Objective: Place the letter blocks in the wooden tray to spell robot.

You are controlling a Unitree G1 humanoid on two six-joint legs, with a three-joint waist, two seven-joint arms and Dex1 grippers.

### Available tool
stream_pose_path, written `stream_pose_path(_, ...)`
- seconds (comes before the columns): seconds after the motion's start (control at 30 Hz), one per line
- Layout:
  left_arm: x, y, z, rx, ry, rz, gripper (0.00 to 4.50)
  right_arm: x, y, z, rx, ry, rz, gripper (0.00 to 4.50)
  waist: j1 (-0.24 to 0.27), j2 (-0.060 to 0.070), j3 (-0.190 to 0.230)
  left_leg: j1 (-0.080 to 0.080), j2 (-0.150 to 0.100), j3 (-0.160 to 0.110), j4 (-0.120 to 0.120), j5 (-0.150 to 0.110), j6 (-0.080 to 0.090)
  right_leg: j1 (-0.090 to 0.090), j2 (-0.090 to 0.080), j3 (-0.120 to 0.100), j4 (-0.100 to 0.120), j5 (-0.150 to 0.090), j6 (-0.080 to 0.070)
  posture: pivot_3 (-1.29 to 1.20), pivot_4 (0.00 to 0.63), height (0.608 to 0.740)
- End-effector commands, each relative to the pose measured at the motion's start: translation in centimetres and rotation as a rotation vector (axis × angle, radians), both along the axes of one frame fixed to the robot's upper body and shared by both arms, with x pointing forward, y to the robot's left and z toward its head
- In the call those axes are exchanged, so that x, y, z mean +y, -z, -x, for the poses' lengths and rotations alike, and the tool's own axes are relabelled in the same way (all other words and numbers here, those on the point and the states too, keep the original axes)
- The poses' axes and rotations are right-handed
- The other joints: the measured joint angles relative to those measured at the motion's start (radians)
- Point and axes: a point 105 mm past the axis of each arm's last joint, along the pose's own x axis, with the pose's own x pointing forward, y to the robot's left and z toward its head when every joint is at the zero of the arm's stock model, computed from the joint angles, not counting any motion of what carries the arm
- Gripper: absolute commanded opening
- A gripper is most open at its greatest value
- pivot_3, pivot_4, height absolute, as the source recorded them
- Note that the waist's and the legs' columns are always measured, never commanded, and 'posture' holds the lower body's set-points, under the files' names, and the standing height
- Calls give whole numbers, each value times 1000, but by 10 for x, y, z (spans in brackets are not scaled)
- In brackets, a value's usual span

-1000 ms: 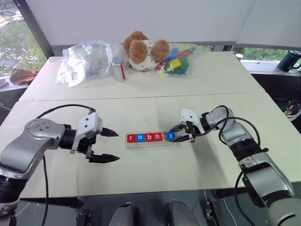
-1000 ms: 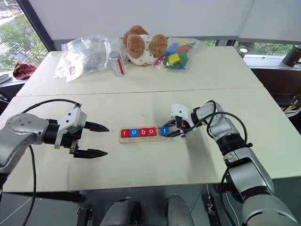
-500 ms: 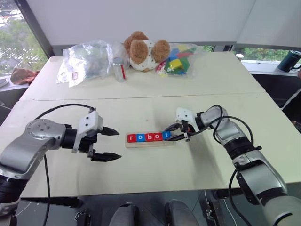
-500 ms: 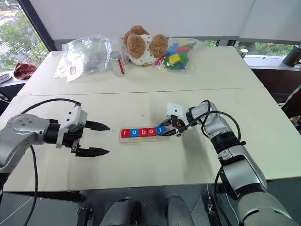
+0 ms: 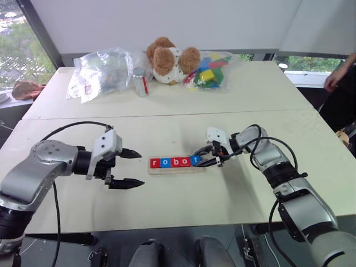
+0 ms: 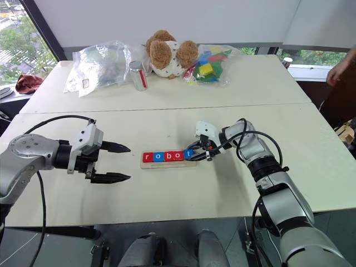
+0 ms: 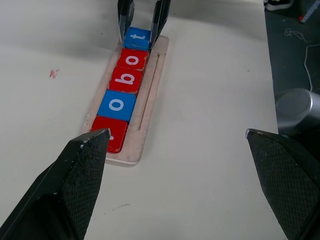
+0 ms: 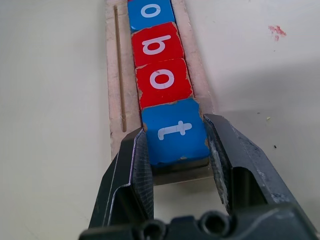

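The wooden tray [image 5: 176, 170] lies on the near table with five letter blocks in a row reading r, o, b, o, t. The red r [image 5: 155, 163] is at its left end and the blue t [image 8: 175, 131] at its right end, flush against the red o [image 8: 163, 80]. My right gripper [image 5: 198, 160] is shut on the t block, one finger on each side of it. To the left of the tray, my left gripper [image 5: 141, 169] hangs open with nothing in it, pointing at the tray.
On the far table sit a teddy bear [image 5: 169, 58], a clear plastic bag [image 5: 103, 69], a metal can [image 5: 141, 82] and a bag of coloured toy blocks [image 5: 210, 69]. A person's hand [image 5: 335, 78] shows at the far right edge.
My right gripper has slid the t block leftward, up against the second o. A person's hand has come into view at the right edge. The left arm has stayed in place.
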Motion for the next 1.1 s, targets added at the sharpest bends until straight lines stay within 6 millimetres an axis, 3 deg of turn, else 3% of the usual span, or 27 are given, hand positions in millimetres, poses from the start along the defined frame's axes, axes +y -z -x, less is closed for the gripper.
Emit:
stream_pose_path(0.03, -1, -13, -4, -65, 5, 11, 4500, 4, 2, 6, 14, -34, 13, 1143, 0, 0, 0, 0, 0, 0, 0, 0, 0, 0, 0, 0, 0, 0, 0, 0, 150, 740)
stream_pose_path(0.2, -1, -14, -5, -67, 5, 13, 4500, 5, 2, 7, 14, -32, 7, 1143, 0, 0, 0, 0, 0, 0, 0, 0, 0, 0, 0, 0, 0, 0, 0, 0, 150, 740)
stream_pose_path(0.4, -1, -14, -7, -68, 1, 13, 4500, 8, -4, 4, -9, -16, -21, 4006, 0, 0, 0, 0, 0, 0, 0, 0, 0, 0, 0, 0, 0, 0, 0, 0, 150, 740)
stream_pose_path(0.67, -1, -14, -9, -72, -1, 19, 4500, 9, -38, -7, -96, 75, -145, 4006, 1, 0, 0, 0, 0, 0, 0, 0, 0, 0, 0, 0, 0, 0, 0, 0, 150, 740)
stream_pose_path(0.83, 0, -18, -9, -73, -6, 31, 4500, -8, -54, -7, -215, 192, -207, 4006, 6, 0, 0, 0, 0, -1, 0, 0, 0, 0, 0, 0, 0, 0, 0, 0, 150, 740)
stream_pose_path(1.0, 3, -17, -11, -71, -14, 29, 4500, -29, -56, -6, -311, 309, -173, 4006, 4, 0, 0, -1, -1, 0, 0, 0, 0, 0, -1, 0, 0, 0, 0, 0, 150, 740)
stream_pose_path(1.1, 2, -18, -13, -67, -8, 30, 4500, -40, -43, -8, -338, 353, -118, 4006, 1, 0, 0, 0, 0, 0, 0, 0, 0, 0, 0, 0, 0, 0, 0, 0, 150, 740)
